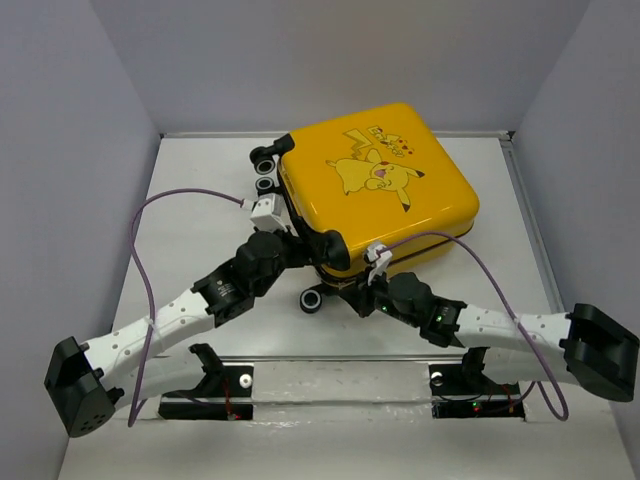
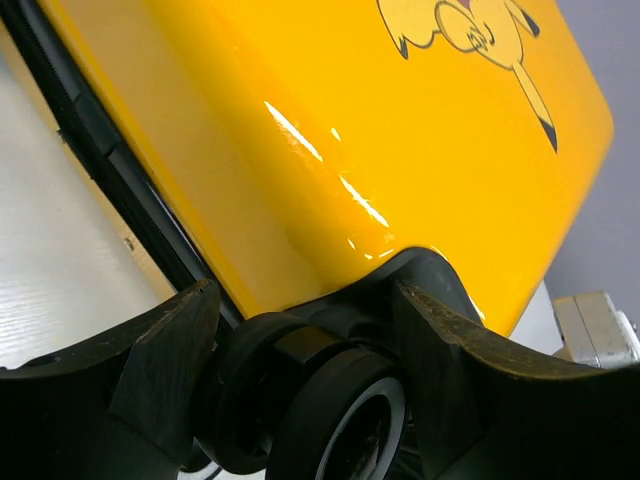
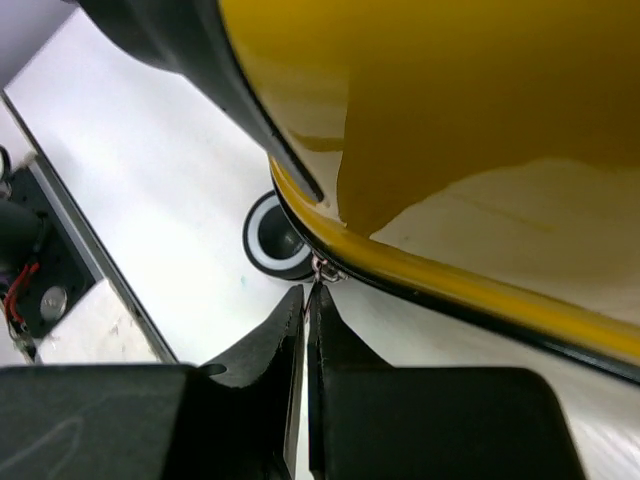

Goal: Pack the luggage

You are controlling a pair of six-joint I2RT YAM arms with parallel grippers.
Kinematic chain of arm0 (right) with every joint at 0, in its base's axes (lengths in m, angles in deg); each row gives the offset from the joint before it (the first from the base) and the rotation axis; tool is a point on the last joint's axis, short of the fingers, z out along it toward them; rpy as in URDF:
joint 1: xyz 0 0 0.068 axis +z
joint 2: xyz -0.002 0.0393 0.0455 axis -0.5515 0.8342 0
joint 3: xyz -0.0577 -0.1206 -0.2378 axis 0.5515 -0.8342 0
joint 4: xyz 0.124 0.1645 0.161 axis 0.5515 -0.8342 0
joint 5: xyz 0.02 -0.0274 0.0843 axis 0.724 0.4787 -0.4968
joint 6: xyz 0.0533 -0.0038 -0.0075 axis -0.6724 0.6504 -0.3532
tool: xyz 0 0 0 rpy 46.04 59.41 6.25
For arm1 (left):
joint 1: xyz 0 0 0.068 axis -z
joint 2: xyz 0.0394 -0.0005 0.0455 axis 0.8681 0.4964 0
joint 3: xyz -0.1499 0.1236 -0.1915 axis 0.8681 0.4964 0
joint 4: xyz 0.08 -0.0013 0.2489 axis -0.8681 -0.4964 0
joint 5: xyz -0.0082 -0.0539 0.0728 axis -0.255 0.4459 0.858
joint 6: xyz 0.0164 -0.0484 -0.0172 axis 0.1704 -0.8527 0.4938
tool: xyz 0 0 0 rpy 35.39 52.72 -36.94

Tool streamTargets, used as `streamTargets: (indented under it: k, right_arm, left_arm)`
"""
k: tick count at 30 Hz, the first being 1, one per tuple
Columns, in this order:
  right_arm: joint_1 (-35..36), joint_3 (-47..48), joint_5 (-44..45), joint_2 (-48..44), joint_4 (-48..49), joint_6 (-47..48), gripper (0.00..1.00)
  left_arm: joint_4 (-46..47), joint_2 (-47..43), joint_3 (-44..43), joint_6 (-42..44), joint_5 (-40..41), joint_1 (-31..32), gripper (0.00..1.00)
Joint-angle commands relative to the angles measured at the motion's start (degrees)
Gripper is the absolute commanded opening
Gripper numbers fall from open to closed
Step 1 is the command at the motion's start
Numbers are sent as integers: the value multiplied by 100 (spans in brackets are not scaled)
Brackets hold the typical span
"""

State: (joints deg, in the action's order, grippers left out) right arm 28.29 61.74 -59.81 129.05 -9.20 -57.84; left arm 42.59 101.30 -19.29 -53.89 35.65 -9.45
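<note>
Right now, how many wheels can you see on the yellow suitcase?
4. Two wheels sit at the suitcase's far-left corner, one at the near corner by the right claw, and one between the left claw's fingers. More may be hidden underneath.

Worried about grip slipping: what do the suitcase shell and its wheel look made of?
The luggage shell looks like hard glossy plastic: sharp light streaks on smooth yellow. The wheel looks like black rubber or plastic, duller, with a pale ring; which one is unclear.
</note>
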Motion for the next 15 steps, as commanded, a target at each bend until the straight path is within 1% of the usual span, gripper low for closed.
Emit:
streamTargets:
  k: [1, 3, 4, 7, 9, 10, 11, 12, 14, 15]
  right_arm:
    - [609, 375, -1530, -441, -383, -279, 7]
    - [609, 481, -1706, -328, -252, -427, 7]
    - [662, 516, -1942, -240, -173, -472, 7]
    - [714, 604, -2050, 365, 380, -674, 7]
    - [829, 692, -2033, 769, 793, -718, 7]
    - [829, 710, -1937, 1111, 942, -840, 7]
    - [881, 667, -1953, 1227, 1153, -911, 7]
    - [882, 614, -1945, 1359, 1633, -1025, 7]
    - [935, 474, -1839, 1378, 1901, -1070, 7]
    - [935, 464, -1796, 1317, 1745, -1018, 7]
  left_arm:
    - [944, -11, -871, 316, -630, -6, 6]
    - [829, 15, -925, 386, -569, -86, 6]
    - [811, 41, -899, 387, -673, -269, 6]
    - [1073, 102, -627, 176, -1191, -508, 6]
    - [1162, 190, -556, 88, -1332, -508, 6]
    - [1302, 243, -469, -25, -1438, -499, 6]
    - [1355, 339, -433, -61, -1552, -473, 6]
    - [1408, 392, -407, -79, -1588, -377, 6]
    - [1453, 542, -433, -18, -1623, -289, 6]
    - [1444, 559, -494, 61, -1623, -271, 6]
